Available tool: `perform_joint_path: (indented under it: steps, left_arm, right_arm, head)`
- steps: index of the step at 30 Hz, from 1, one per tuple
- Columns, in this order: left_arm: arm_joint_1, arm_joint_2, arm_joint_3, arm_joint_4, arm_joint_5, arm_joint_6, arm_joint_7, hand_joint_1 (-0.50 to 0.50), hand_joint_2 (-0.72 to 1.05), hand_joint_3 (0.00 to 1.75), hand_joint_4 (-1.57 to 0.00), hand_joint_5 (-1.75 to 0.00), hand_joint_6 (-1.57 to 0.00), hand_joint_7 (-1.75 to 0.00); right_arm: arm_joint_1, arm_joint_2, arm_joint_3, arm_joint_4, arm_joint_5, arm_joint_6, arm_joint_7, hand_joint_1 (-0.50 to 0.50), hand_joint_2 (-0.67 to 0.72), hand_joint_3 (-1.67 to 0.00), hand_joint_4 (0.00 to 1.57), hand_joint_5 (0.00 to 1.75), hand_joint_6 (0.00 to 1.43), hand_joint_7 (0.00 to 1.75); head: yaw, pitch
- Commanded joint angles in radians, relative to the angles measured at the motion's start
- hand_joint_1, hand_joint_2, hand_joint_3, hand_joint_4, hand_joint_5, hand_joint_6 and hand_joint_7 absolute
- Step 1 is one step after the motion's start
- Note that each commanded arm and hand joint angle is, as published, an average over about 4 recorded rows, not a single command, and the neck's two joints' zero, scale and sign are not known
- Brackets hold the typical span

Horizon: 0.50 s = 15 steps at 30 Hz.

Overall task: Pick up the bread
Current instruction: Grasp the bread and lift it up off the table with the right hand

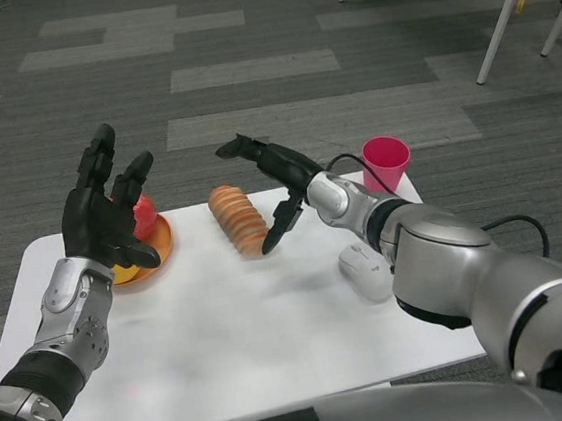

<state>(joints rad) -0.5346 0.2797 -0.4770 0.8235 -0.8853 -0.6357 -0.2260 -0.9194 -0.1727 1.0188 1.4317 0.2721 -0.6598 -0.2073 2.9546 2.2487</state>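
Observation:
A ridged orange-brown bread loaf (238, 218) lies on the white table (223, 327) towards its far edge. My right hand (275, 176) hovers just right of the loaf with its fingers spread; one lower finger points down close to the loaf's near right end, the upper fingers reach over its far end. I cannot tell if any finger touches it. My left hand (106, 211) is raised at the left, fingers apart and pointing up, holding nothing.
An orange plate (156, 247) with a red fruit (143, 215) and something yellow sits behind my left hand. A pink cup (386, 163) stands at the far right corner. A white computer mouse (367, 268) lies right of the loaf.

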Motion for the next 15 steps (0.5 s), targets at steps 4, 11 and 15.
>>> perform_joint_path:
  steps: [4, 11, 15]
  left_arm:
    - [0.008, 0.000, -0.002, 0.004, 0.000, -0.001, 0.000, 0.50, -0.46, 0.04, 0.00, -0.51, 0.00, 0.00]
    - [0.008, -0.005, -0.004, 0.005, 0.000, -0.001, 0.000, 0.50, -0.46, 0.09, 0.00, -0.51, 0.00, 0.00]
    - [0.011, -0.005, -0.002, 0.004, -0.001, -0.002, 0.000, 0.50, -0.46, 0.09, 0.00, -0.51, 0.00, 0.00]
  right_arm:
    - [-0.045, 0.016, 0.047, 0.067, -0.001, 0.035, -0.033, -0.46, -0.03, -0.16, 0.00, 0.00, 0.00, 0.56]
    - [-0.049, 0.029, 0.156, 0.087, -0.001, 0.053, -0.036, -0.46, -0.05, -0.16, 0.00, 0.00, 0.00, 0.56]
    - [-0.048, 0.034, 0.237, 0.082, -0.001, 0.054, -0.032, -0.46, -0.10, -0.16, 0.00, 0.00, 0.00, 0.56]
  head:
    - [-0.004, 0.003]
    - [0.003, 0.010]
    - [0.005, 0.011]
